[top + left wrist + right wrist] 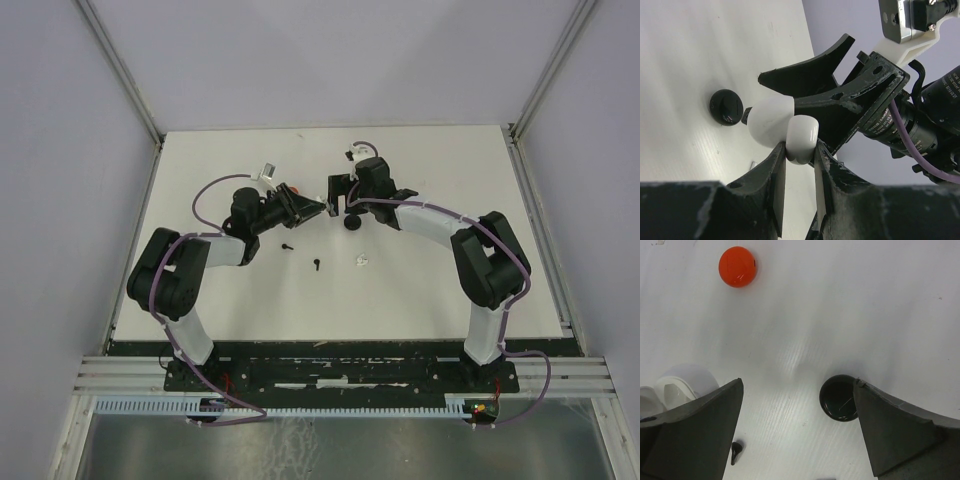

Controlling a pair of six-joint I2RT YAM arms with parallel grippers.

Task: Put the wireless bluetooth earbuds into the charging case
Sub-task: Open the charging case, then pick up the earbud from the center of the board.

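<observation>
Glossy white clamshell charging case [771, 124] is hinged open, and the left gripper [799, 149] has its jaws clamped on one half. The case looks raised off the surface and turned toward the other arm, likely to present it for loading. The right gripper [797, 385] has its jaws wide apart and holds nothing. It sits just beside the case, probably ready to go for an earbud. No earbud visible in the case. A tiny black stemmed earbud [288, 245] and a second black earbud [316, 265] lie on the table just near of the grippers. A tiny white earbud [360, 261] lies right of them; can't find a red one. A black round disc [839, 397] lies below the right gripper, and an orange-red round disc [738, 266] lies beyond it, both apart from the case. Surface is a matt white table [450, 290]. Room has pale grey wall panels [60, 150] in metal framing, with a metal rail [350, 375] at the near edge under the arm bases.
</observation>
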